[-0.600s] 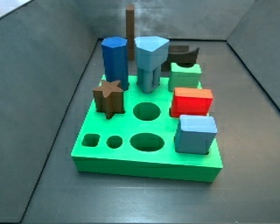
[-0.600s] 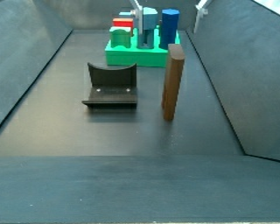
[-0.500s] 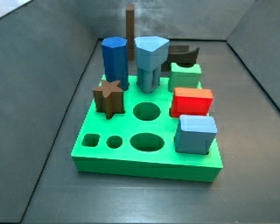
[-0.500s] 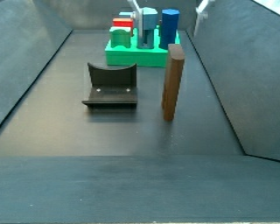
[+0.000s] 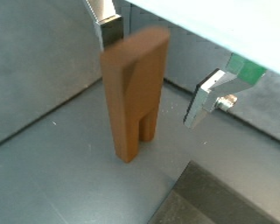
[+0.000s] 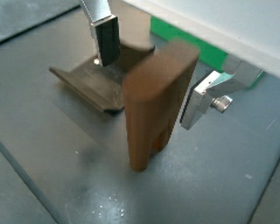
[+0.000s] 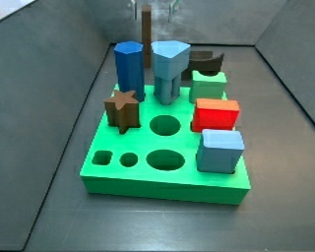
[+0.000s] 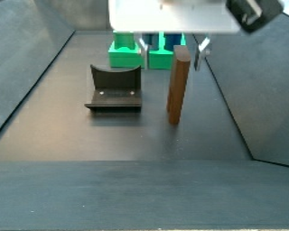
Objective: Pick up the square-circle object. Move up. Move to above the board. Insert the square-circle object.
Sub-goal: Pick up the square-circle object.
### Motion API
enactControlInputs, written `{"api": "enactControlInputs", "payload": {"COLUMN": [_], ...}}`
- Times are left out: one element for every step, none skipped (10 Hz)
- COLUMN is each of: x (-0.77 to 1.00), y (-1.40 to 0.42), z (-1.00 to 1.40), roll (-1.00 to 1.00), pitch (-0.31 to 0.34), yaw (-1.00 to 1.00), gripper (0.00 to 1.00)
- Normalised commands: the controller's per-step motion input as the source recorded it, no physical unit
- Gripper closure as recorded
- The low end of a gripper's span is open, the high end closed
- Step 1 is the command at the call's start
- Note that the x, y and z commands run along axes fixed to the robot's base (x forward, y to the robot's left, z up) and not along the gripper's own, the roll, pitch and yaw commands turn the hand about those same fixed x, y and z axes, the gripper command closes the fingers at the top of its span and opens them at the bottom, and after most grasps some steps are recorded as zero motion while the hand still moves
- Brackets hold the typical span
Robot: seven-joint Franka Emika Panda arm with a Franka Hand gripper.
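Observation:
The square-circle object (image 8: 180,86), a tall dark-brown block with two legs and a slot, stands upright on the floor; it shows in both wrist views (image 5: 136,96) (image 6: 157,105) and far behind the board in a side view (image 7: 146,39). The gripper (image 8: 179,52) hangs over its top, open, with one finger (image 5: 108,26) and the other finger (image 5: 206,96) on either side of the block, not closed on it. It also shows in a wrist view (image 6: 150,91). The bright-green board (image 7: 134,172) lies apart from the block.
On the board stand a blue peg (image 7: 129,65), a light-blue peg (image 7: 169,67), red (image 7: 216,114) and blue (image 7: 220,151) cubes and a brown star peg (image 7: 122,108). The dark fixture (image 8: 113,87) stands on the floor beside the block. Grey walls enclose the floor.
The gripper has come down into the side views and now straddles the top of the square-circle object. The block and the board have not moved.

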Motion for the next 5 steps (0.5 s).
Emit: {"api": "enactControlInputs", "payload": {"x": [0.00, 0.00, 0.00, 0.00, 0.00], "y": [0.01, 0.00, 0.00, 0.00, 0.00], "z": [0.00, 0.00, 0.00, 0.00, 0.00], "roll": [-0.01, 0.00, 0.00, 0.00, 0.00], "pitch": [-0.004, 0.000, 0.000, 0.000, 0.000], "yaw": [0.00, 0.00, 0.00, 0.00, 0.00], "gripper": [0.00, 0.00, 1.00, 1.00, 1.00]}}
